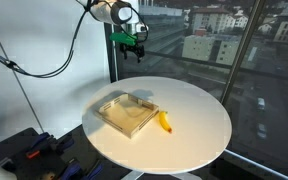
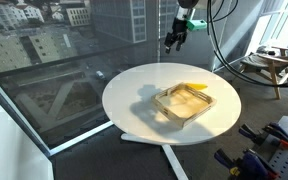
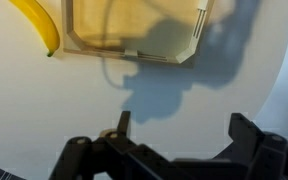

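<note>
My gripper (image 1: 134,48) hangs high above the far side of the round white table (image 1: 199,105), open and holding nothing. In the wrist view the gripper (image 3: 181,122) shows its two dark fingers spread wide over bare tabletop. A shallow wooden tray (image 1: 127,113) lies on the table, and a yellow banana (image 1: 165,122) rests on the tabletop just beside it. The same tray (image 2: 185,103) and banana (image 2: 192,88) appear in both exterior views. From the wrist, the tray (image 3: 94,40) and banana (image 3: 39,28) lie at the top, well away from the fingers.
Large windows surround the table, with city buildings outside. Black cables (image 1: 59,50) hang from the arm. Tools and clamps (image 2: 269,145) lie on a stand beside the table. A wooden armchair (image 2: 272,65) stands by the window.
</note>
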